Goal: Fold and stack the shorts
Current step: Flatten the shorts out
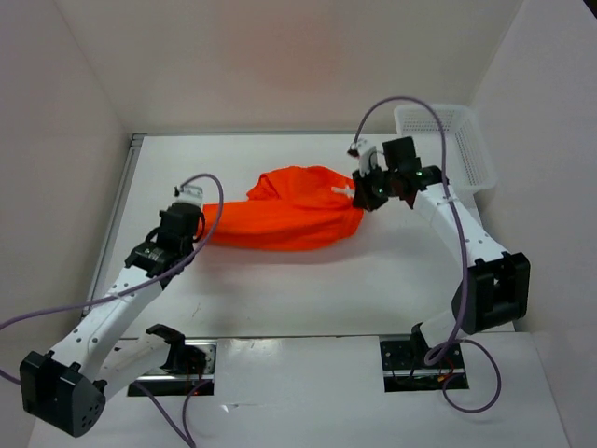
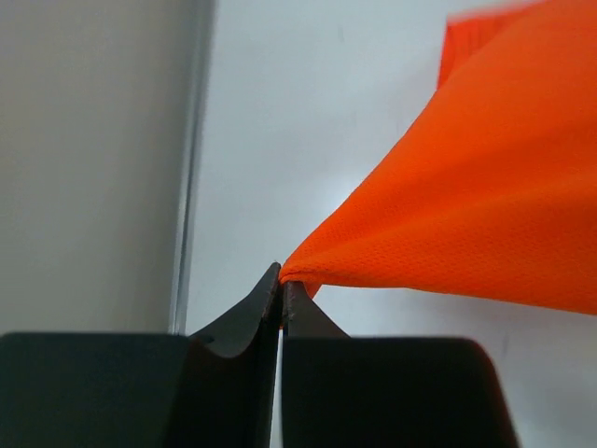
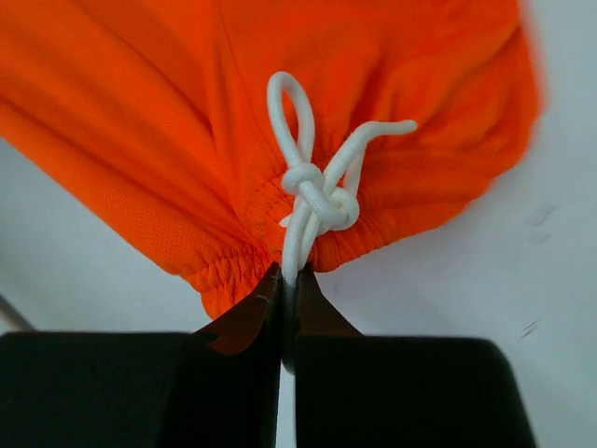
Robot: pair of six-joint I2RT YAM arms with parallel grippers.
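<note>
The bright orange shorts (image 1: 294, 217) are stretched across the middle of the white table between my two grippers. My left gripper (image 1: 198, 213) is shut on a corner of the shorts' leg hem; in the left wrist view the gripper (image 2: 283, 280) pinches a point of orange fabric (image 2: 485, 187). My right gripper (image 1: 362, 196) is shut at the gathered waistband. In the right wrist view the gripper (image 3: 291, 273) clamps the white drawstring (image 3: 317, 191) just below its knot, with the elastic waistband (image 3: 233, 266) bunched beside the fingers.
A white mesh plastic basket (image 1: 448, 140) stands at the back right, close behind the right arm. A metal rail (image 1: 117, 210) runs along the table's left edge by the wall. White walls enclose the back and sides.
</note>
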